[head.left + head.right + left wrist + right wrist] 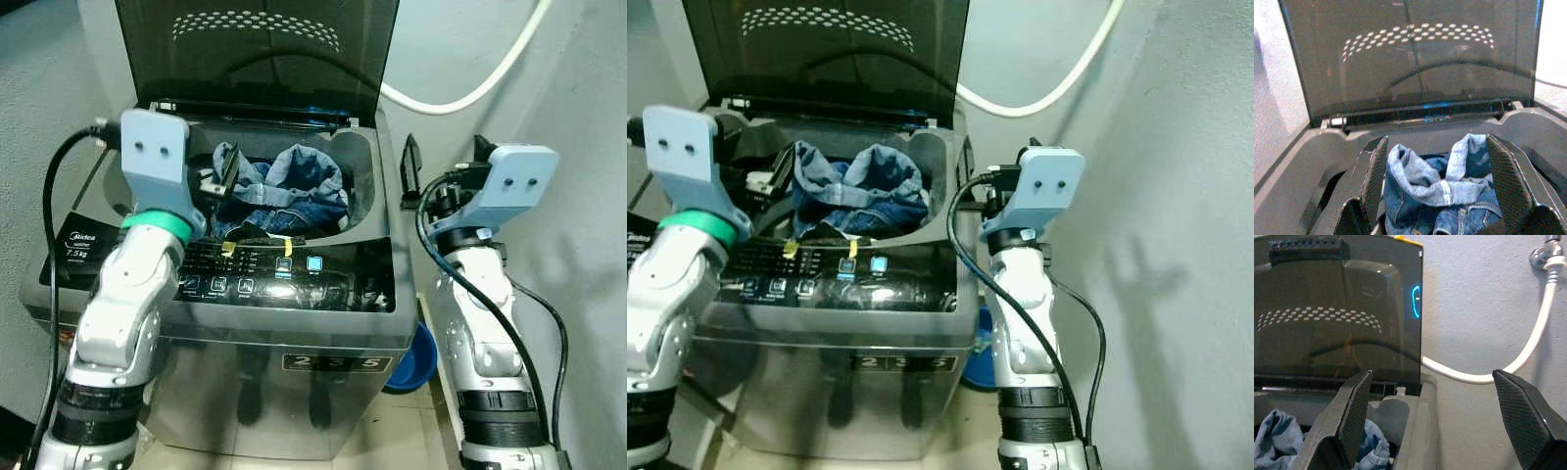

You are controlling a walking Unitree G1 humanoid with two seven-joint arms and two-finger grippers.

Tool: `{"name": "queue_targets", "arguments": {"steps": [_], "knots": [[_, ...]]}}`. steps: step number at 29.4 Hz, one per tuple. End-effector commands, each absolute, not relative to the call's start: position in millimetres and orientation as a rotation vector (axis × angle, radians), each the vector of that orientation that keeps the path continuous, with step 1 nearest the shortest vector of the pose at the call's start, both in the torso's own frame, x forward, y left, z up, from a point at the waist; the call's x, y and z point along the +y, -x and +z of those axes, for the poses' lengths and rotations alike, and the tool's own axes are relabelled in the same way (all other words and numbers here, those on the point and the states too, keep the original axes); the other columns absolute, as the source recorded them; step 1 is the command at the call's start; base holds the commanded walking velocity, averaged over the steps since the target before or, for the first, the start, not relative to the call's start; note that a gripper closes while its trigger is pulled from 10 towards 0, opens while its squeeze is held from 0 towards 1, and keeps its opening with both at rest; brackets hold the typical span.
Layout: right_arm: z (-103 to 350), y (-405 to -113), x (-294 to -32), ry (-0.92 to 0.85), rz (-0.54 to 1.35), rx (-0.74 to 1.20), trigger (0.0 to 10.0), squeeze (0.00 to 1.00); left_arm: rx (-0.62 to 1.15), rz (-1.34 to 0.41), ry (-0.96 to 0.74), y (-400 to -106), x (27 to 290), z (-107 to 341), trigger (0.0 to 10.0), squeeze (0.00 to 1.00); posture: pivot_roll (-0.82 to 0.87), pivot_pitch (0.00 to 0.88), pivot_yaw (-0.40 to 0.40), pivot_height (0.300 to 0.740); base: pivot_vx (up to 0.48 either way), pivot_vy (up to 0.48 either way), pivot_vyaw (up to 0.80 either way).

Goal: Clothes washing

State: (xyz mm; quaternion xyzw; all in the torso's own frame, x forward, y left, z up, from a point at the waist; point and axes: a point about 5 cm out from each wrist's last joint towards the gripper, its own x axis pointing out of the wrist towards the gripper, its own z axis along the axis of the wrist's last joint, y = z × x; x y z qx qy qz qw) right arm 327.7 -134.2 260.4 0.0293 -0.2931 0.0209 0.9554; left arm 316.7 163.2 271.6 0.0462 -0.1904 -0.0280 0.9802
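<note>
Jeans (284,191) lie bunched in the tub of the top-loading washing machine (294,323), whose lid (255,49) stands raised at the back.

Left eye view: the heap sits at about 12 o'clock from the lit control panel (284,274). The left end effector (223,178) is over the tub's left rim, fingers spread, with the denim at its 3 o'clock and just beside the tips. The right end effector (443,162) hangs outside the machine's right wall, the jeans at its 9 o'clock and well apart. A white hose (470,78) loops along the wall behind.

Right eye view: the same layout. A blue basin (978,352) stands on the floor beside the right arm.

Left wrist view: both fingers (1374,176) of the left end effector are spread wide and bracket the folded denim (1444,196), which lies straight ahead between them; no pad visibly touches cloth. The heap's long axis runs across the opening of the fingers.

Right wrist view: the right end effector's fingers (1354,416) are spread, aimed past the lid's edge at the wall and hose (1528,347); only a corner of denim (1273,435) appears off to one side.

Judgement: the left arm is the nearer and already aligned; the next move likely turns on a short advance into the tub.
</note>
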Motion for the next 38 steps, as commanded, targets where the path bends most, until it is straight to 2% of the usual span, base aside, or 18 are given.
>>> {"name": "queue_targets", "arguments": {"steps": [1, 7, 20, 38], "knots": [[256, -330, -131, -0.069, 0.054, -0.563, 10.0, 0.00, -0.376, -0.036, -0.094, -317, 165, 266, 10.0, 0.00, 0.13, 0.041, -0.029, 0.735, 0.000, 0.000, 0.00], [253, -334, -123, -0.070, 0.080, -0.538, 10.0, 0.00, -0.381, -0.016, -0.083, -320, 167, 263, 10.0, 0.00, 0.13, 0.027, -0.051, 0.735, 0.000, 0.000, 0.00], [252, -333, -130, -0.043, 0.060, -0.523, 10.0, 0.00, -0.383, -0.029, -0.067, -324, 159, 258, 10.0, 0.00, 0.10, 0.005, -0.045, 0.735, 0.000, 0.000, 0.00], [250, -334, -129, -0.021, 0.071, -0.519, 10.0, 0.00, -0.384, -0.036, -0.062, -327, 157, 255, 10.0, 0.00, 0.10, 0.000, -0.040, 0.735, -0.307, 0.000, 0.00]]}}
